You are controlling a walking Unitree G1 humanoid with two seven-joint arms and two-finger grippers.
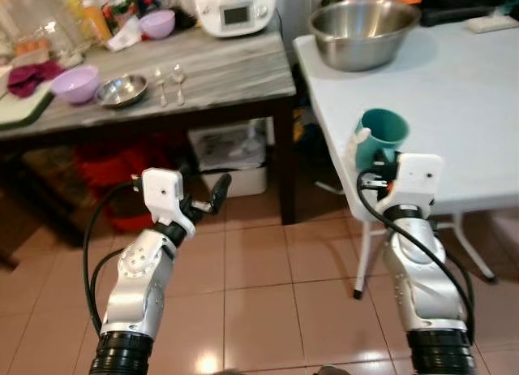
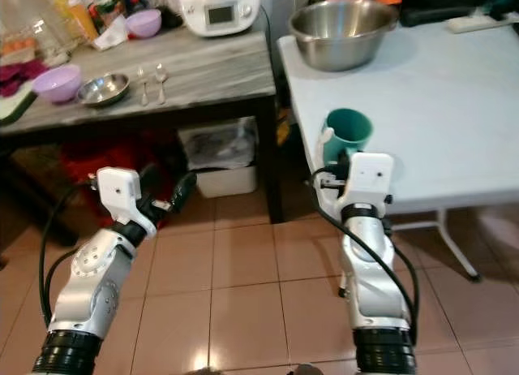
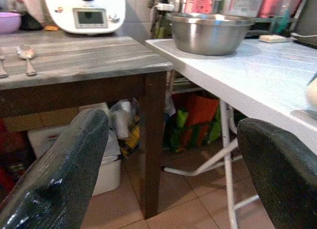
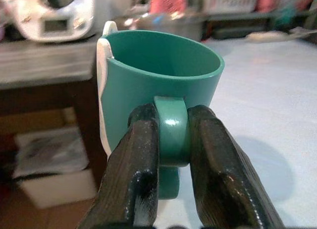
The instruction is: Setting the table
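No readable writing; appliance (image 1: 237,8) display blurred. Right hand (image 4: 171,154) clamped on handle of green cup (image 1: 381,137), cup upright, mouth up, handle facing robot, at near left corner of white worktop (image 1: 454,107). White piece on cup's side, hard to identify. Left hand (image 3: 173,174) open, above table height over floor before wooden worktop (image 1: 219,75). Steel bowl (image 1: 362,32) at white worktop's far left edge.
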